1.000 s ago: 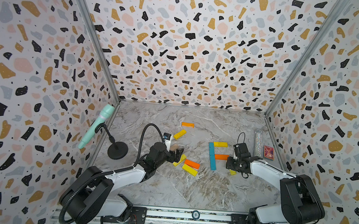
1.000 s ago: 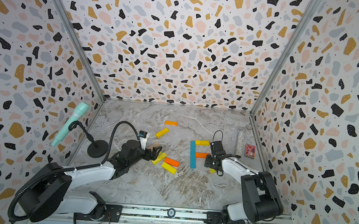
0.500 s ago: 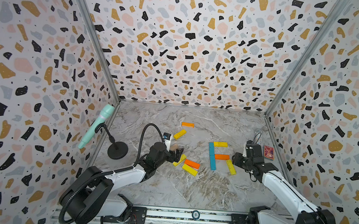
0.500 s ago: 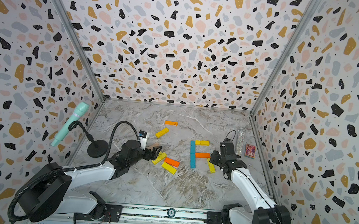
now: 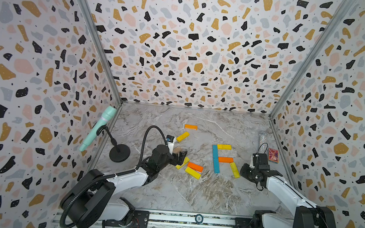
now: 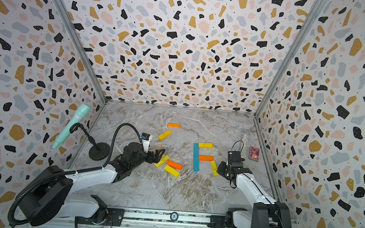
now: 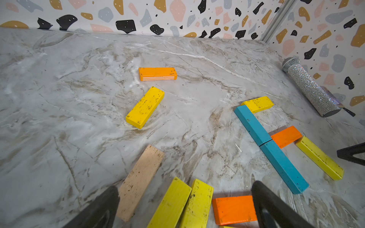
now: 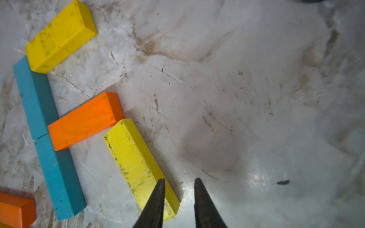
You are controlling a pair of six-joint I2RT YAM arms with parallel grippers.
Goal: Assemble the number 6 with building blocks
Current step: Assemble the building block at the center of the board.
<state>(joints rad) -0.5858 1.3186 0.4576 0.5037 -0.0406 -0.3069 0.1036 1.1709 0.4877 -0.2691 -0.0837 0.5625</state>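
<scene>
Right gripper, jaws a slim gap apart and empty, sits at the near end of the slanted yellow block, which runs lengthwise away.

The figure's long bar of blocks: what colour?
Teal blue wooden blocks, clearest in the right wrist view.

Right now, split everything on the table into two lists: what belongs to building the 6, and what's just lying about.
Belongs to the job:
Started figure: teal spine, top yellow block, middle orange block, slanted yellow block.
Loose blocks: far orange block, lone yellow block, beige block, yellow-and-orange cluster.

Lying about:
glittery tube
red card box
mint microphone on its stand
</scene>
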